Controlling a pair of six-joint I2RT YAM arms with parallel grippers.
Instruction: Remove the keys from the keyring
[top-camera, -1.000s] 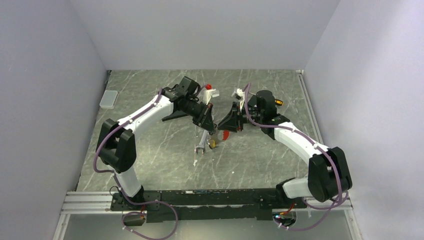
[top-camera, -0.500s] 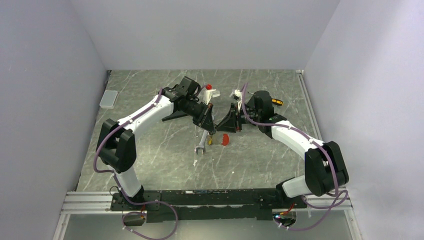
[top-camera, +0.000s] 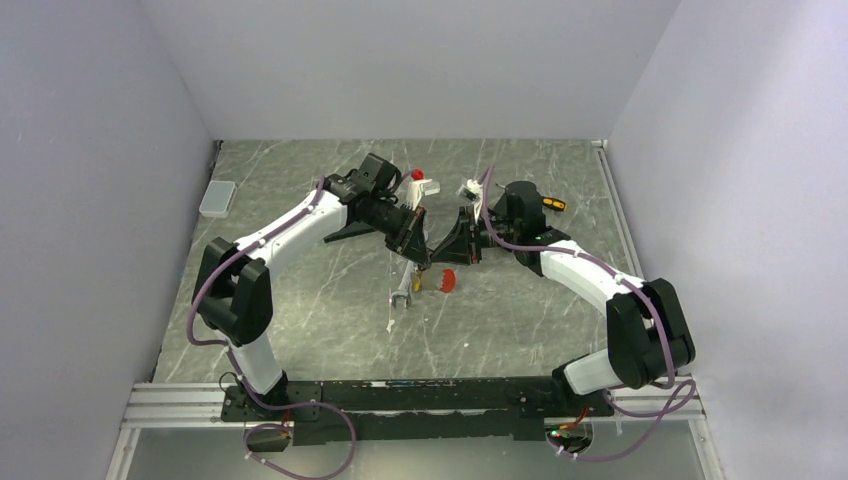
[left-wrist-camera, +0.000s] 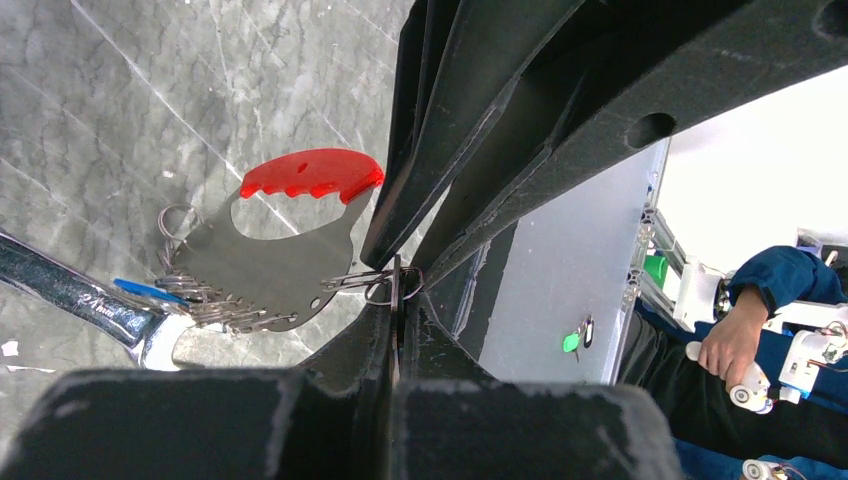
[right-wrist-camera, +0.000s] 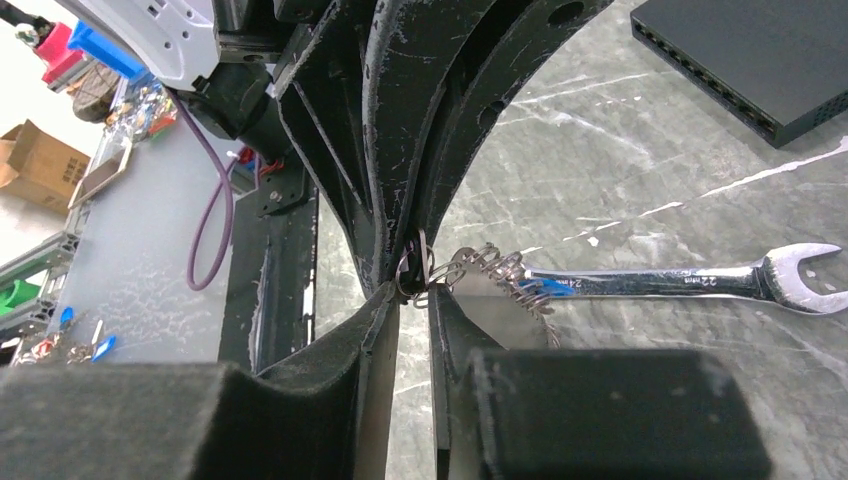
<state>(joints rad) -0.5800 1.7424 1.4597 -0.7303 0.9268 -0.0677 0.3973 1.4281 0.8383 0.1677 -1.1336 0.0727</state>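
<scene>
Top external: grey marbled table (top-camera: 300, 310), pale walls (top-camera: 420, 70)

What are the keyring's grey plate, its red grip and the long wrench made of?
Keyring plate: looks like thin sheet metal, dull matte grey, flat with clean-cut edges.
Red grip: probably plastic, with bright even colour and moulded ridges.
Wrench: steel, likely chrome-plated, mirror-bright with a stamped marking.

grey marble tabletop (top-camera: 300, 320), pale walls (top-camera: 420, 60)
</scene>
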